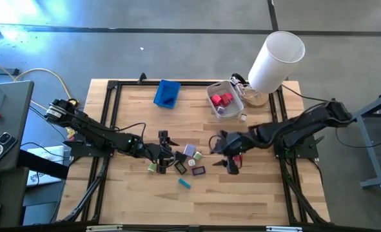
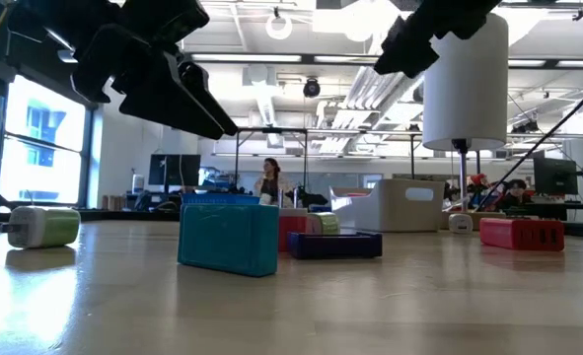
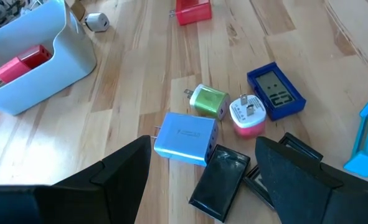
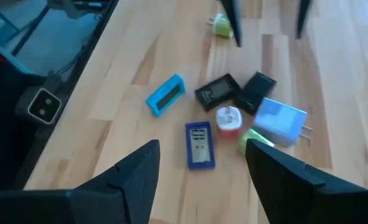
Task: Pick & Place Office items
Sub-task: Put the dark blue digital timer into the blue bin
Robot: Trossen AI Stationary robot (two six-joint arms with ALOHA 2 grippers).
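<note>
Pale wood table [image 1: 254, 200], black frame round it. Office items lie in a loose cluster near the middle: light-blue charger [image 3: 185, 137], green plug [image 3: 207, 100] and pink-white plug [image 3: 246, 114] touching side by side, purple-blue clock [image 3: 276, 91] just beside the pink plug, two black pieces [image 3: 220, 182] against the charger. Teal block [image 4: 165, 94] sits a little apart from the cluster, on the side away from the bin. Second green plug [image 4: 221, 25] also apart, near the left arm. One red block [image 3: 193, 11] alone to the right of the cluster.

White bin [image 3: 59, 62] at the table's far edge, red pieces [image 3: 23, 61] inside. Blue tray [image 1: 167, 94] beside the bin, same edge.

Left pincer [image 3: 202, 180] hangs over the cluster, fingers spread, holding nothing. Right pincer [image 4: 202, 177] hangs on the cluster's other side, fingers apart, empty.
</note>
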